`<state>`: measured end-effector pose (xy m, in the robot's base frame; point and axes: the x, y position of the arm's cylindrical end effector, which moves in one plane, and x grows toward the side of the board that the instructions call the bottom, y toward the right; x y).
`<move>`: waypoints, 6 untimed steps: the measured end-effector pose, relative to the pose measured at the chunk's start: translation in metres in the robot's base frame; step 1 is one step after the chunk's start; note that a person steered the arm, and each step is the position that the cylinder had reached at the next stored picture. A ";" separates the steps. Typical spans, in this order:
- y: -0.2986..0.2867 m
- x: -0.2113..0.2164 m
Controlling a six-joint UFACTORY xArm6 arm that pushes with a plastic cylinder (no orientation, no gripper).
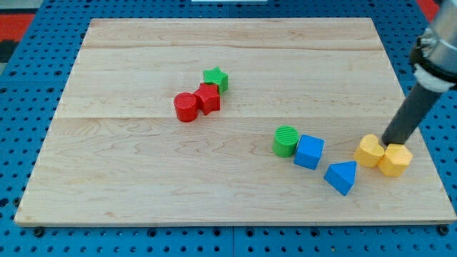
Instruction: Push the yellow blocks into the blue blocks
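Note:
Two yellow blocks sit touching near the view's right edge: a heart-like one [369,150] and a hexagonal one [395,160] to its right. A blue cube [309,151] and a blue triangular block [342,176] lie just left of them, a small gap apart. My tip [389,143] comes down from the top right and rests at the upper seam between the two yellow blocks, touching or nearly touching them.
A green cylinder [285,140] touches the blue cube's left side. A red cylinder [186,107], a red block [208,98] and a green star [216,78] cluster at the centre left. The wooden board [143,185] ends just right of the yellow blocks.

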<state>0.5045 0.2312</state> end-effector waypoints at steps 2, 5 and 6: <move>-0.014 -0.016; 0.040 -0.032; 0.048 0.025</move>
